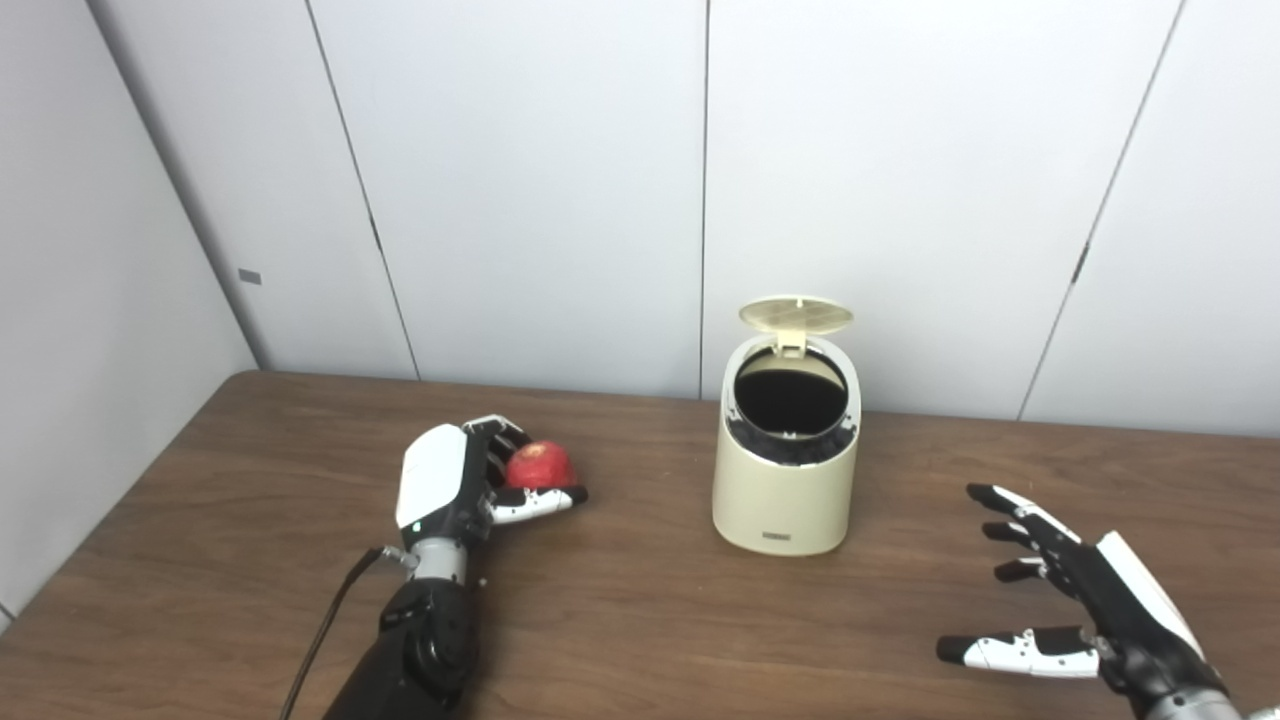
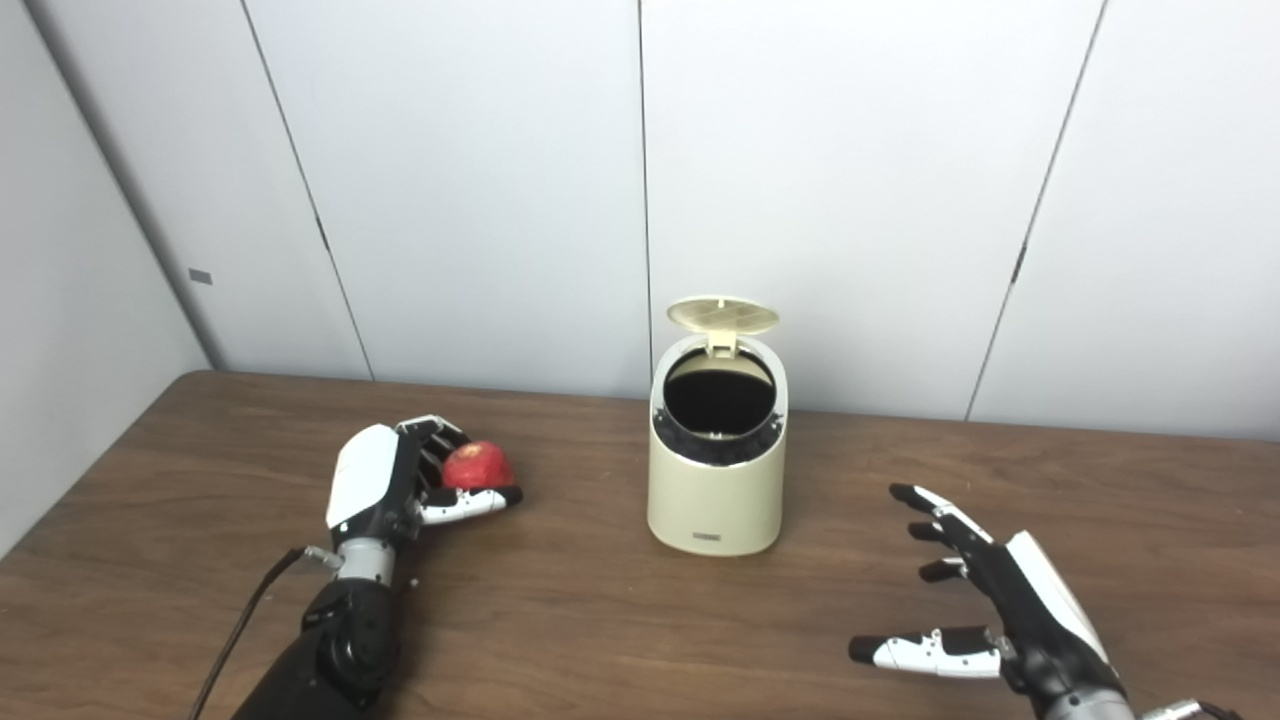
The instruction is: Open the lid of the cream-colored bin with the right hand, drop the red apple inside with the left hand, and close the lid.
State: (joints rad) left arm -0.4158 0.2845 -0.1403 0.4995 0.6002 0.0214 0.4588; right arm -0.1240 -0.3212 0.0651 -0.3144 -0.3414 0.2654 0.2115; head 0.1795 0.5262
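The cream-colored bin (image 1: 785,500) stands upright on the wooden table (image 1: 640,620), right of centre. Its round lid (image 1: 796,314) is flipped up at the back, and the dark opening (image 1: 790,398) faces me. My left hand (image 1: 465,480) is left of the bin, shut on the red apple (image 1: 540,464), which it holds just above the table. My right hand (image 1: 1075,600) is open and empty at the lower right, fingers spread, apart from the bin. The bin (image 2: 716,490) and apple (image 2: 477,466) also show in the right eye view.
White wall panels (image 1: 540,180) stand behind the table's far edge. A black cable (image 1: 325,630) runs along my left forearm. Bare wood lies between the hands and in front of the bin.
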